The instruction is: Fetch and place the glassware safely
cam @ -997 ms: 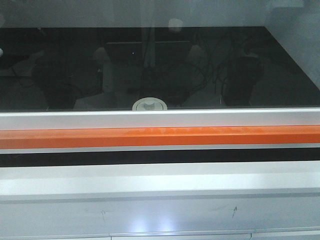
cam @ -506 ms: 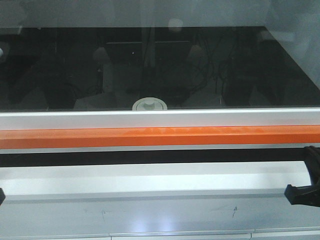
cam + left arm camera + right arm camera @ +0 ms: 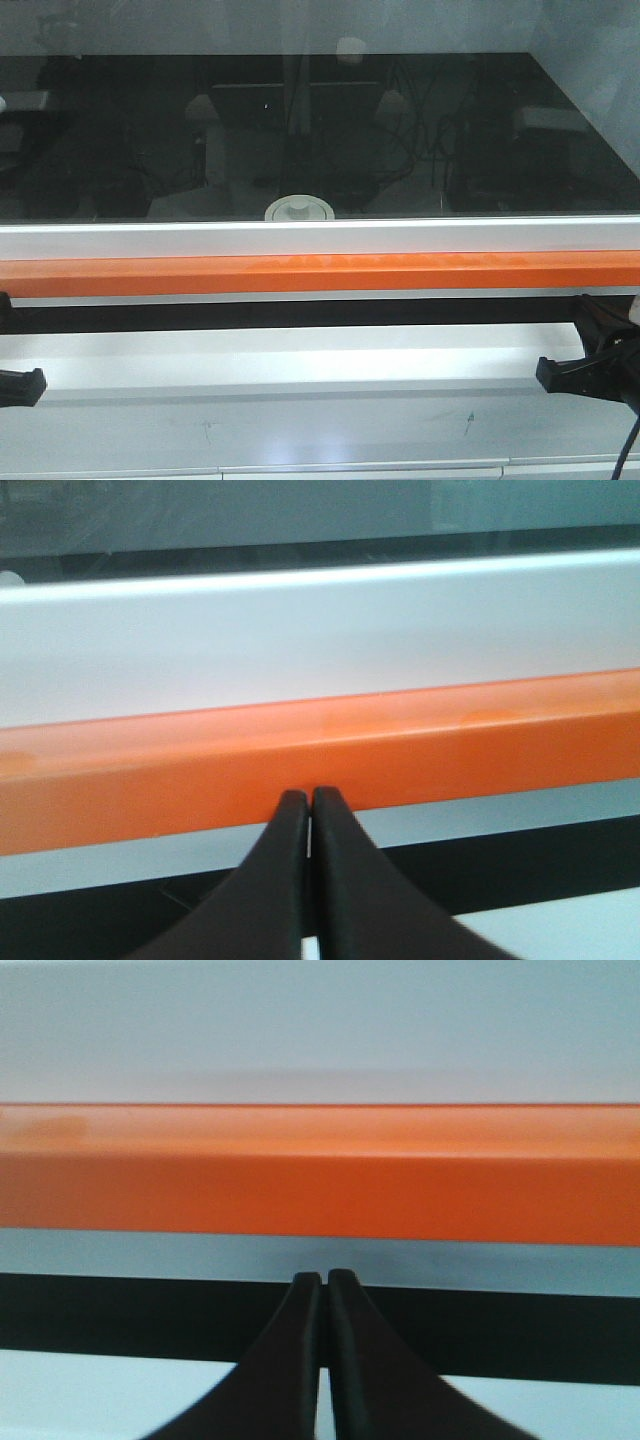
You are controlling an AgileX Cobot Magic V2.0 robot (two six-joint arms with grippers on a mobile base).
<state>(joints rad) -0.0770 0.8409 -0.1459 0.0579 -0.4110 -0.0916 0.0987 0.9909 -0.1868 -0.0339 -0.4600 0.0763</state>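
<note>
The glassware [image 3: 299, 208] shows only as its off-white round lid with a central knob, just above the white sill at the middle, behind the dark glass pane; its clear body is hidden. My left gripper [image 3: 22, 386] is at the lower left edge, below the orange bar [image 3: 320, 273]. My right gripper [image 3: 548, 373] is at the lower right, also below the bar. Both are far from the jar. In the left wrist view the left gripper [image 3: 307, 796] is shut and empty in front of the orange bar [image 3: 320, 750]. In the right wrist view the right gripper [image 3: 325, 1277] is shut and empty below the bar [image 3: 320, 1170].
A dark reflective glass pane [image 3: 320, 130] fills the upper half, framed below by a white sill [image 3: 320, 238]. Under the orange bar run a black gap [image 3: 300, 313] and a white ledge [image 3: 300, 360]. A grey panel [image 3: 300, 430] lies along the bottom.
Both grippers have come into the front view from the lower corners and moved inward and down. The jar has not moved.
</note>
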